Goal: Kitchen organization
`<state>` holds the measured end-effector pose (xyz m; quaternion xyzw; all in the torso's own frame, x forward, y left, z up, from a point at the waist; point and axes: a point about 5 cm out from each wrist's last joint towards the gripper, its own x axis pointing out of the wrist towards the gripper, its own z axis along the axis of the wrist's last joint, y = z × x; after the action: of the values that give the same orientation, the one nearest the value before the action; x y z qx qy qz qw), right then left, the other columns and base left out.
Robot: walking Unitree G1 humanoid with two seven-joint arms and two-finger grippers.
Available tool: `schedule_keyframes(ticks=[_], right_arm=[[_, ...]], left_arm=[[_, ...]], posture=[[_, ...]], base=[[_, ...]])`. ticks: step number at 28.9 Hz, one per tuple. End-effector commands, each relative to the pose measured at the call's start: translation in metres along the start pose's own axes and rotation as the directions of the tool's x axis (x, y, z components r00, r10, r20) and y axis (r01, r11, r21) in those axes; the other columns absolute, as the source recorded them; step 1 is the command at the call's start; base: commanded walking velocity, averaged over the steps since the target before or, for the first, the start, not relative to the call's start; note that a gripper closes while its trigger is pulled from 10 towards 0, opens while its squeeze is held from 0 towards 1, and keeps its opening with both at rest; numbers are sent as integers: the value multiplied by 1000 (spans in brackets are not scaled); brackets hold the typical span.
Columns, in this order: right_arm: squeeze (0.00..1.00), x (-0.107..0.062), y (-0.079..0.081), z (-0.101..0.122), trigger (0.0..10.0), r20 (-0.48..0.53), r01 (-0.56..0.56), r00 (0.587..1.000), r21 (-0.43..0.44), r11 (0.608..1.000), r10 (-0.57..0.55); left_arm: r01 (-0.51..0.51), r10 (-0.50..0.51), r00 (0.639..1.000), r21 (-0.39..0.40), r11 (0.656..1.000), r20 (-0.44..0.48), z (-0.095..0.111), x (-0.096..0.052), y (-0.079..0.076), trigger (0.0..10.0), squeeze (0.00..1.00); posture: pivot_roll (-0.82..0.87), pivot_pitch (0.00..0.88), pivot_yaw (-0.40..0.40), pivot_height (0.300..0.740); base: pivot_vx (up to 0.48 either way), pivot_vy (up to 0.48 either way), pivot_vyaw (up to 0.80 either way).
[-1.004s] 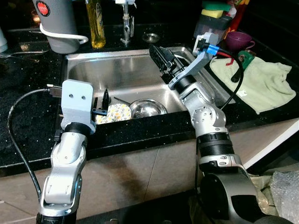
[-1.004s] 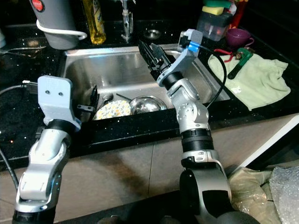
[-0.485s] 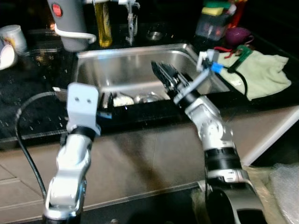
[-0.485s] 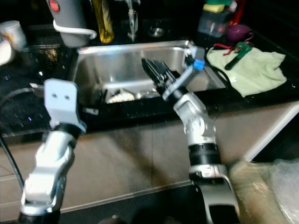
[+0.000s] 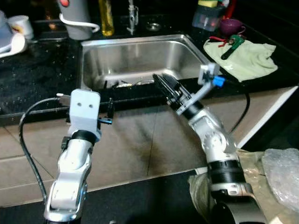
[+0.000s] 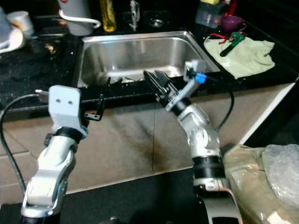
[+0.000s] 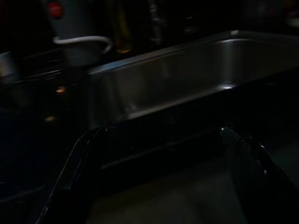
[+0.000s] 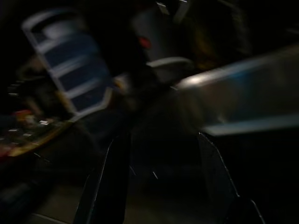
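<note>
From the head camera, a stainless steel sink (image 5: 140, 58) sits in a speckled black counter (image 5: 42, 77), its basin bright and smooth, with dishes (image 5: 133, 84) low at the near wall that are too hidden by the counter edge to make out. Behind the sink stand a grey appliance (image 5: 77, 16) with a white cord, a yellow bottle (image 5: 106, 18) and the faucet (image 5: 133, 14). On the counter to the right lies a pale green towel (image 5: 245, 58) with a green-handled tool (image 5: 232, 46) on it, near a purple cup (image 5: 230, 25). The left gripper (image 5: 108, 109) hangs in front of the counter edge, its fingers spread and empty. The right gripper (image 5: 163, 84) points toward the sink's near rim, fingers apart with nothing between them. In the dim left wrist view, two black fingers (image 7: 70, 182) stand wide apart, framing the shiny sink wall (image 7: 187, 74) and grey appliance. The right wrist view is dark and blurred; its fingers (image 8: 110, 182) are parted before a pale metal edge (image 8: 243, 93).
</note>
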<state>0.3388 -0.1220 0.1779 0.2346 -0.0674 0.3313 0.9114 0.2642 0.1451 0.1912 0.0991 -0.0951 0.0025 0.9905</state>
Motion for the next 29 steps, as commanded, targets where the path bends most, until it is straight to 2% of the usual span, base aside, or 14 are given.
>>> schedule_keyframes(ticks=[1,6,8,11,17,25,29], right_arm=[[0,-1,4,-9,10000,-41,-10,999,-20,1000,9],[0,-10,-1,-23,10000,-80,43,996,-30,999,-45],[0,-13,-6,-28,10000,-103,80,991,-60,995,-86],[0,-22,-15,-37,10000,-153,132,976,-155,979,-156],[0,-25,-18,-40,10000,-170,142,971,-162,977,-169],[0,-24,-22,-48,10000,-207,146,962,-167,975,-179],[0,-23,-22,-49,10000,-209,144,962,-166,976,-177]], left_arm=[[-2,2,999,13,1000,-43,-12,-4,-1,10000,0],[15,-14,998,12,1000,-68,-19,-9,-6,10000,0],[20,-19,996,13,1000,-84,-24,-12,-7,10000,0],[13,-11,992,16,1000,-127,-39,-19,-8,10000,0],[3,-7,985,-26,1000,-172,-52,-26,-14,10000,0],[-6,-3,983,-46,999,-184,-61,-23,-16,10000,0],[3,-12,983,-45,999,-182,-62,-22,-18,10000,0]], posture=[[58,25,-63,732],[55,30,-59,732],[54,32,-58,732],[48,36,-58,732],[25,39,-65,732],[-7,19,-60,732],[-10,17,-57,732]], base=[[-281,0,0],[-278,0,0],[-266,0,0],[-81,0,0],[0,0,0],[0,0,0],[0,0,800]])
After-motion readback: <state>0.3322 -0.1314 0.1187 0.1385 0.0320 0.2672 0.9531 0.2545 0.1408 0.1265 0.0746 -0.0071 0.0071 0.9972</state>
